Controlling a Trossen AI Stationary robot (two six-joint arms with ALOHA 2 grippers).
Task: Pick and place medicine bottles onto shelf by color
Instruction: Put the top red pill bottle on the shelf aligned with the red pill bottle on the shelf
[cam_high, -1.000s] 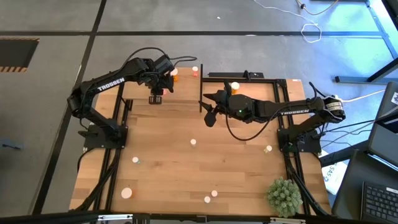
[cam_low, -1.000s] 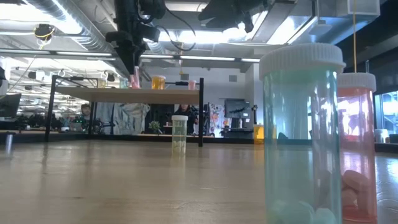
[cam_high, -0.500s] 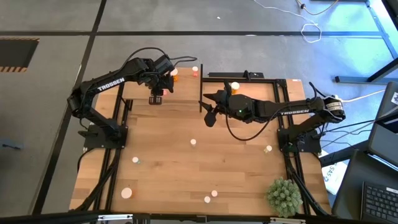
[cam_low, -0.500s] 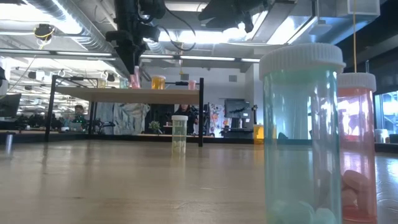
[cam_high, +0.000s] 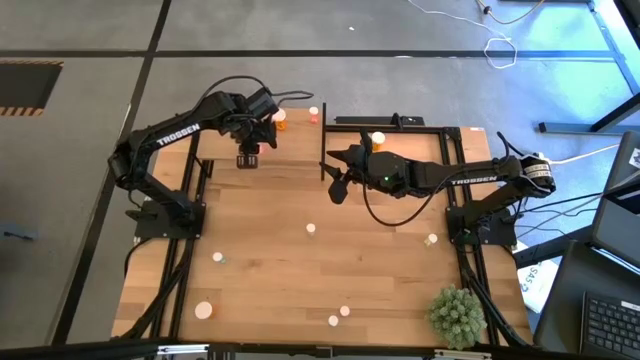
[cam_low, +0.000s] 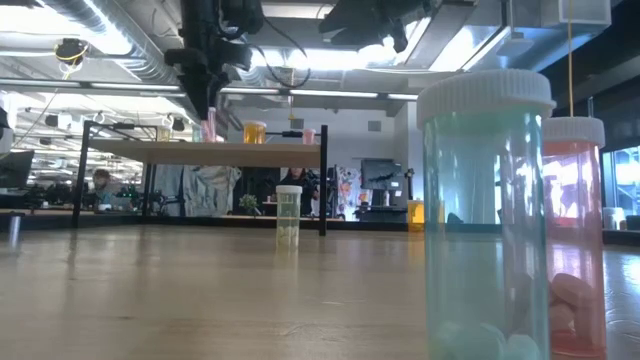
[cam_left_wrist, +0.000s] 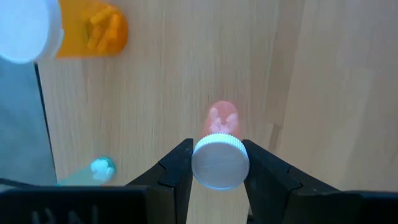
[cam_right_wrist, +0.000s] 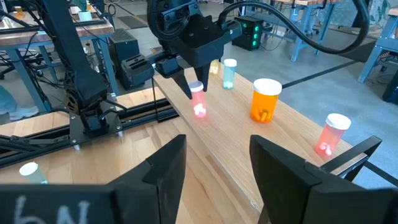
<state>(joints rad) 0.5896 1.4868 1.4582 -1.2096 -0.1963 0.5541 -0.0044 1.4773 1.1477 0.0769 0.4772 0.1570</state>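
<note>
1. The shelf (cam_right_wrist: 292, 134), a pale, smooth-grained wooden platform on thin black posts, is seen directly beneath the left pincer (cam_left_wrist: 219, 163).
2. The left pincer is clamped on the ribbed white cap of a small reddish bottle (cam_left_wrist: 221, 121), held upright over the shelf.
3. A straight, slow lowering is judged best, with release only once the base rests flat, well apart from the orange bottle (cam_left_wrist: 93, 30).
4. The right pincer (cam_right_wrist: 211, 158) is held apart and empty, near the shelf, facing the left pincer.
</note>
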